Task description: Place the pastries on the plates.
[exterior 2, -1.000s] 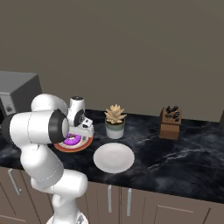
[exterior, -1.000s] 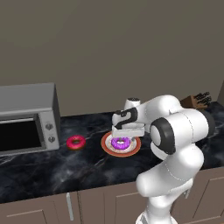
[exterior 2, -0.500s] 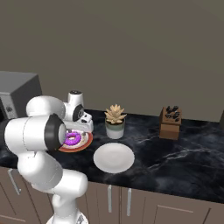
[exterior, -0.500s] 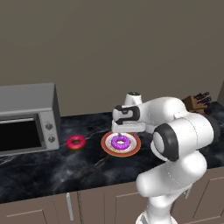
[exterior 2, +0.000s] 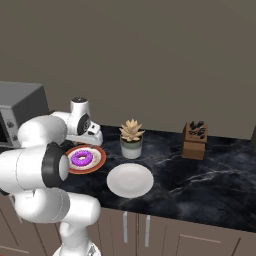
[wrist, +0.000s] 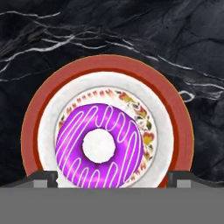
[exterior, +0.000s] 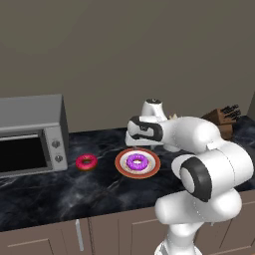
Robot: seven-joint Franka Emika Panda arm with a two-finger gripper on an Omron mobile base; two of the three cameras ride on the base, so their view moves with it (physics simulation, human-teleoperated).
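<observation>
The purple-frosted pastry [exterior: 137, 161] [exterior 2: 81, 158] [wrist: 99, 146] lies flat in the middle of the orange-brown rimmed plate [exterior: 120, 163] [exterior 2: 100, 158] [wrist: 109, 65]. My gripper [exterior: 140, 144] [exterior 2: 86, 143] [wrist: 111, 178] hovers just above it, open, its fingertips [wrist: 43, 177] spread wider than the pastry and holding nothing. The red-pink pastry [exterior: 86, 162] rests on the dark counter left of that plate. The plain white plate [exterior 2: 130, 180] sits bare to the right of the rimmed plate, nearer the counter's front edge.
A grey microwave [exterior: 30, 134] [exterior 2: 20, 107] stands at the counter's left end. A potted succulent [exterior 2: 131, 137] sits behind the white plate, and a knife block [exterior: 221, 119] [exterior 2: 194, 141] farther right. The wall runs close behind.
The jaws have spread wide and the hand has lifted a little from the rimmed plate, leaving the purple pastry lying on it.
</observation>
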